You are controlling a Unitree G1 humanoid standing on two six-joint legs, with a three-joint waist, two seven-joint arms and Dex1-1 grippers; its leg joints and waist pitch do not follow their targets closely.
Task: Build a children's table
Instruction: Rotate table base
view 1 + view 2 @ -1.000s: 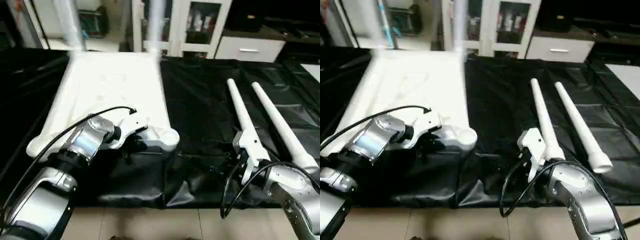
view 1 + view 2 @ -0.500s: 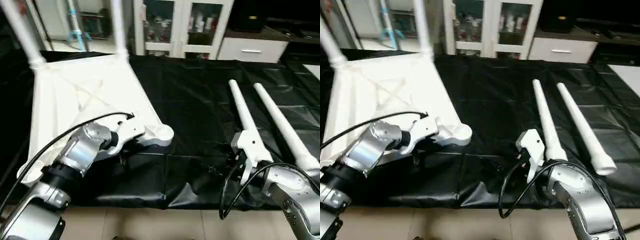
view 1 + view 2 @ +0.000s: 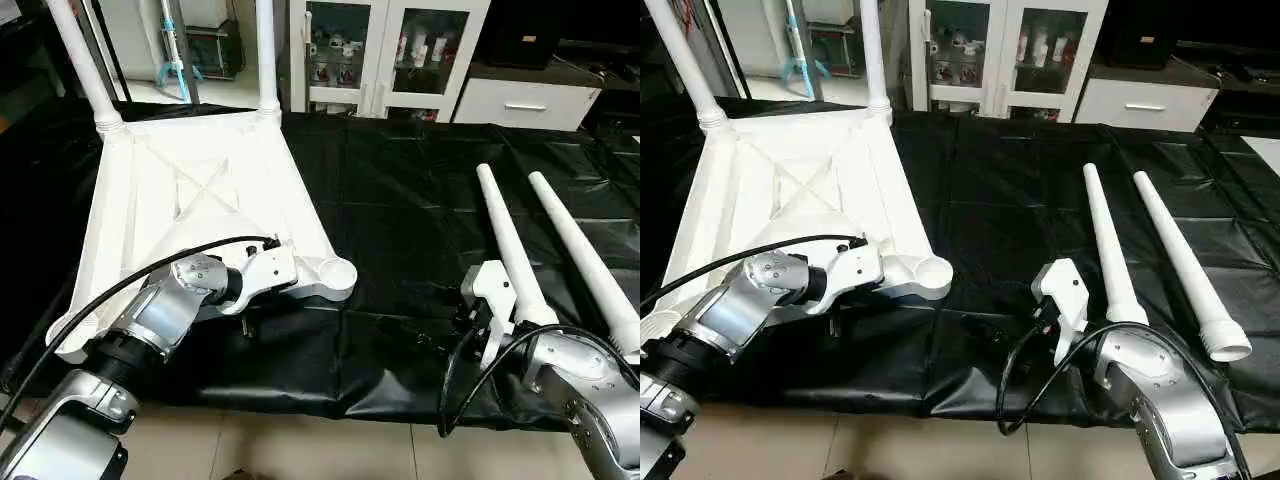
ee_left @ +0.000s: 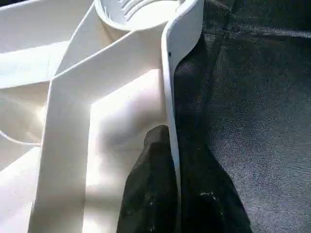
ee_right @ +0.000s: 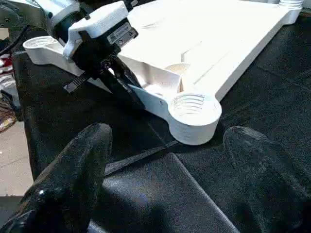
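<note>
The children's table top (image 3: 190,190) lies upside down on the black cloth, its X-ribbed underside facing up. Two white legs (image 3: 80,65) (image 3: 265,55) stand screwed into its far corners. My left gripper (image 4: 170,160) is shut on the thin near rim of the top, beside the empty near-right corner socket (image 3: 335,272). Two loose legs (image 3: 510,245) (image 3: 585,260) lie side by side on the cloth to the right. My right gripper (image 5: 170,160) hangs open with nothing in it near the table's front edge, by the thick end of the nearer loose leg.
The black-cloth work table (image 3: 400,200) ends just in front of my arms, with tiled floor (image 3: 300,450) below. Glass-door cabinets (image 3: 400,60) and a white drawer unit (image 3: 525,100) stand behind. The cloth is wrinkled near the front edge.
The head view has shifted and steadied. My left gripper stays on the top's near rim with its fingers drawn tighter. The right arm and loose legs have not moved.
</note>
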